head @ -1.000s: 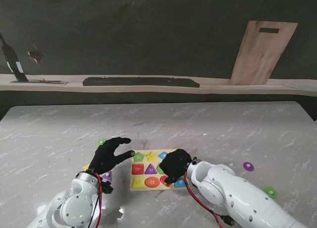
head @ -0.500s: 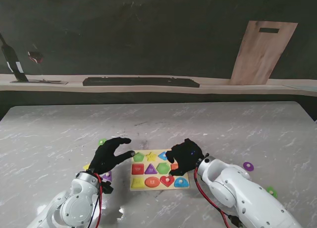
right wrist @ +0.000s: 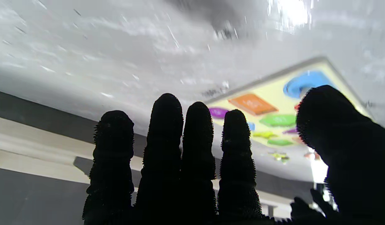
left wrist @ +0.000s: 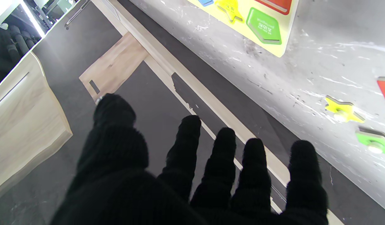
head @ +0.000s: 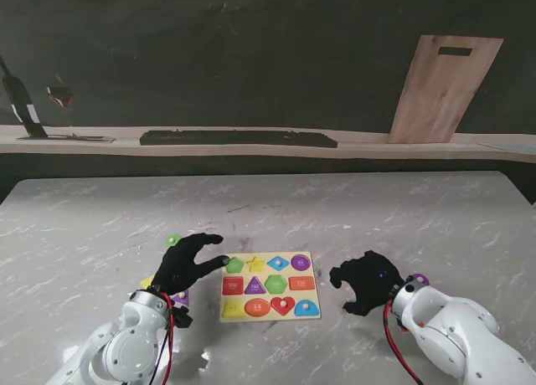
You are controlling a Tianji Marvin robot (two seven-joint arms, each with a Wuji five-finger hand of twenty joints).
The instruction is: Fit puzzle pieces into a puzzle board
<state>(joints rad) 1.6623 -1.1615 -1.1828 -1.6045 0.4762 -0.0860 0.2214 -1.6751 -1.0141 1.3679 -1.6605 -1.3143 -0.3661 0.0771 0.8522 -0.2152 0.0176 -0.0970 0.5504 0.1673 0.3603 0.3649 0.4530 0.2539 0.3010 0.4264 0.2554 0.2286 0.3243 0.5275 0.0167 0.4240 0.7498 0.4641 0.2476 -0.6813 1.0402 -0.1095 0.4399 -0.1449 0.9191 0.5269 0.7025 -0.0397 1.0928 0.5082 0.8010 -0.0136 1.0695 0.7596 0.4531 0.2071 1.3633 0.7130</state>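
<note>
So the puzzle board (head: pixel 268 285) sits between the two hands, its long side running left-right, and only a few slots I can see look filled. Right hand (head: pixel 366 282) is just off the board's right edge, fingers spread, holding nothing. A purple loose piece (head: pixel 420 280) lies just to that hand's right, a green one (head: pixel 457 324) a bit nearer to me. Left hand (head: pixel 186 262) hovers at the board's left edge, also spread and empty. I'd guess the right hand is closer for the purple piece.
</note>
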